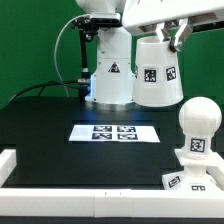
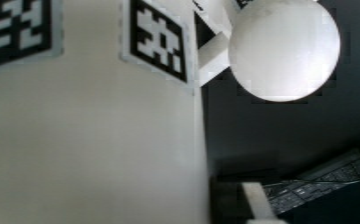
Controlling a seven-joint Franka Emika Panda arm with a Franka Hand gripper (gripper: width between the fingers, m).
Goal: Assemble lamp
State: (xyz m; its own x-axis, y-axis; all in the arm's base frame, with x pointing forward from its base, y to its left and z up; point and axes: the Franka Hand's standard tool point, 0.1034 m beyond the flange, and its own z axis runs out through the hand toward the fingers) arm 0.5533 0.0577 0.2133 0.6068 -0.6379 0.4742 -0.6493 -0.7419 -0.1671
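My gripper (image 1: 172,36) is shut on the rim of the white cone shade (image 1: 157,72) and holds it in the air at the exterior view's upper right. The shade hangs upright with black tags on its side. Lower down on the right, the round bulb (image 1: 198,120) stands upright in the flat square base (image 1: 188,176). The shade is above the bulb and to its left, apart from it. In the wrist view the shade wall (image 2: 88,130) fills most of the picture and the bulb (image 2: 283,50) shows beyond it. One fingertip (image 2: 253,200) shows beside the wall; the other is hidden.
The marker board (image 1: 114,132) lies flat in the middle of the black table. The big white robot pedestal (image 1: 110,70) stands behind it. A white raised border (image 1: 70,192) runs along the table's front and left edge.
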